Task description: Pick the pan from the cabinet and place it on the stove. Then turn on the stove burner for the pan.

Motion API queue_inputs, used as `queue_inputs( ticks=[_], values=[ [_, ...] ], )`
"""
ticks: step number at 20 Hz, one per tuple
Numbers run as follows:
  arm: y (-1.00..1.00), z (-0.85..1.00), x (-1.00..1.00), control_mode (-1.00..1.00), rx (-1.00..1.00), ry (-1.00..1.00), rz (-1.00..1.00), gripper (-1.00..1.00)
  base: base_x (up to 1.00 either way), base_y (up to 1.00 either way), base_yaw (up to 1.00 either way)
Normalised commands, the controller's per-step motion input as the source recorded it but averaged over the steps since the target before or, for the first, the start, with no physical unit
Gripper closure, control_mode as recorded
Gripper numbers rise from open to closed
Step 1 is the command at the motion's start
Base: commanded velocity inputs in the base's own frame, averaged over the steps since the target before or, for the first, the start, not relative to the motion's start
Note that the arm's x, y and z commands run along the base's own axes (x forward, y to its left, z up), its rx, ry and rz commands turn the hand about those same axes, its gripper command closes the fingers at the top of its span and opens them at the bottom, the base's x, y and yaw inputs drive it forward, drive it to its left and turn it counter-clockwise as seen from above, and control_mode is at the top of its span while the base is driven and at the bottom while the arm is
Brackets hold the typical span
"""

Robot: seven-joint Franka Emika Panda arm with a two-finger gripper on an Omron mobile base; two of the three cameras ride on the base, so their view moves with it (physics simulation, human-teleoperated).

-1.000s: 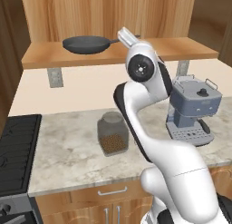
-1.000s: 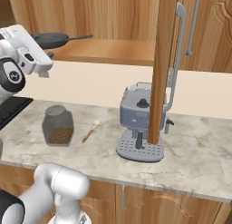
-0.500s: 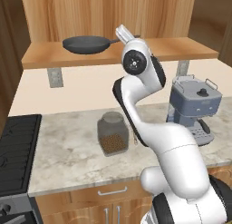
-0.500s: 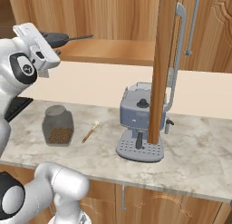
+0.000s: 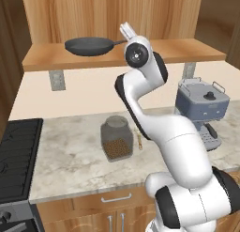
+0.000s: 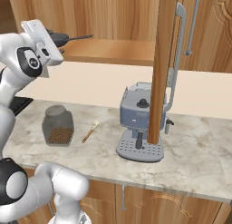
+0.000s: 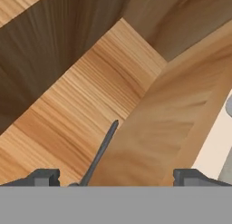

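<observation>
The dark-grey pan [image 5: 89, 46] lies on the open cabinet's shelf [image 5: 47, 59], its thin handle [image 5: 120, 41] pointing right. My gripper [image 5: 126, 29] is raised to shelf height just at the handle's free end, open and empty. In the hand view the handle [image 7: 100, 151] runs up from the bottom edge, between the widely spread fingertips [image 7: 43, 177], and the gripper [image 7: 116, 178] holds nothing. From the right, the handle [image 6: 76, 37] sticks out past my hand. The black stove [image 5: 14, 157] sits at the counter's left end.
A glass jar [image 5: 117, 142] of brown grains and a small wooden utensil [image 6: 89, 131] sit on the marble counter. A blue-grey coffee machine [image 5: 204, 104] stands to the right. The open cabinet door [image 6: 164, 60] hangs edge-on above it, with a silver bar handle [image 6: 179, 41].
The arm has lifted and the hand has risen to the shelf, closer to the tip of the pan's handle. The jaws have stayed wide apart. The pan has not moved.
</observation>
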Motion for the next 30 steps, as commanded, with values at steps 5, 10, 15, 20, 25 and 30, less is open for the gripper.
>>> queue_inputs(
  ticks=[5, 10, 15, 20, 25, 30],
  values=[
    [-0.12, -0.02, 0.12, -1.0, 0.04, 0.01, 0.0, -1.0, 0.0, 0.0, 0.0],
    [-0.08, -0.08, 0.32, -1.0, 0.11, 0.0, 0.0, -1.0, 0.0, 0.0, 0.0],
    [0.0, -0.1, 0.35, -1.0, 0.13, 0.0, 0.0, -1.0, 0.0, 0.0, 0.0],
    [0.0, -0.04, 0.34, -1.0, 0.11, 0.0, 0.0, -1.0, 0.0, 0.0, 0.0],
    [0.0, 0.0, 0.33, -1.0, 0.09, 0.0, 0.0, -1.0, 0.0, 0.0, 0.0],
    [0.0, 0.0, 0.36, -1.0, 0.07, 0.0, 0.0, -1.0, 0.0, 0.0, 0.0]
  ],
)
